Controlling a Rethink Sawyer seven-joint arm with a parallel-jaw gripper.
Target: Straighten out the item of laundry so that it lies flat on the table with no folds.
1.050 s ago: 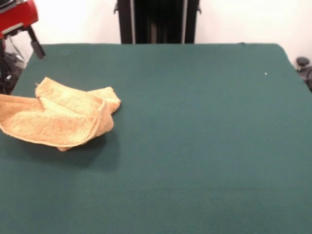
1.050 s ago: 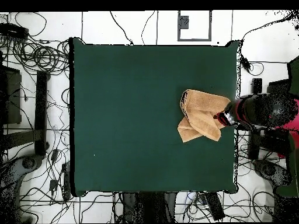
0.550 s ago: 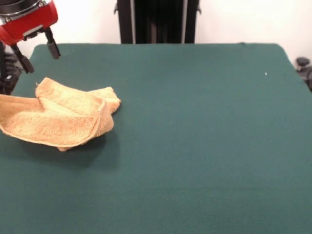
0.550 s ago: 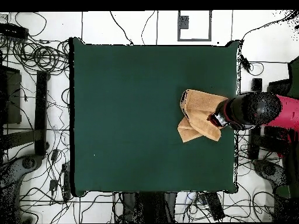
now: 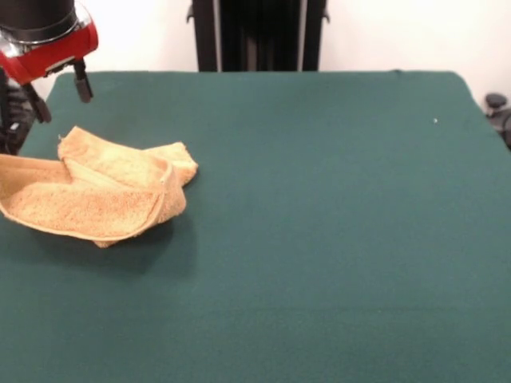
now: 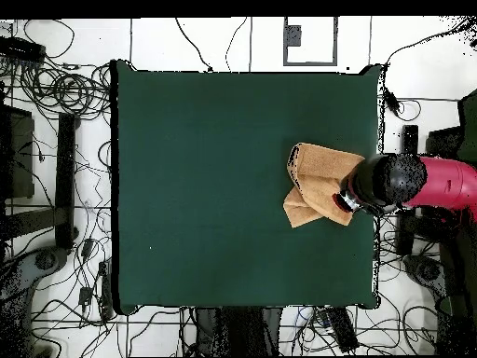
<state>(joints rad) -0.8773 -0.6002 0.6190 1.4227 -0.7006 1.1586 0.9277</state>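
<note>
Item: towel (image 5: 96, 187), tan terry cloth, lay crumpled and folded over on itself, with one flap doubled across the middle and a raised curled lip along its front edge. Location: close to one side edge of the table (image 5: 319, 239), with one end just short of that edge; most of the green surface lay well apart from it and bare. Gripper (image 5: 56, 89): hung above and just behind the towel's far corner, not touching the cloth; in the overhead view the gripper (image 6: 349, 198) sat over the towel's table-edge side. Jaws: spread apart to nearly their full width, holding nothing, both fingers (image 5: 81, 83) clear of the fabric. Risks, as judged: a pinch taken on the doubled flap could catch two layers together and drag the whole bundle instead of unfolding it; a pull toward the near table edge could slide the towel off the surface, since it already sat at the margin; a descent outside the towel's edge could close on bare felt and miss the cloth altogether.
</note>
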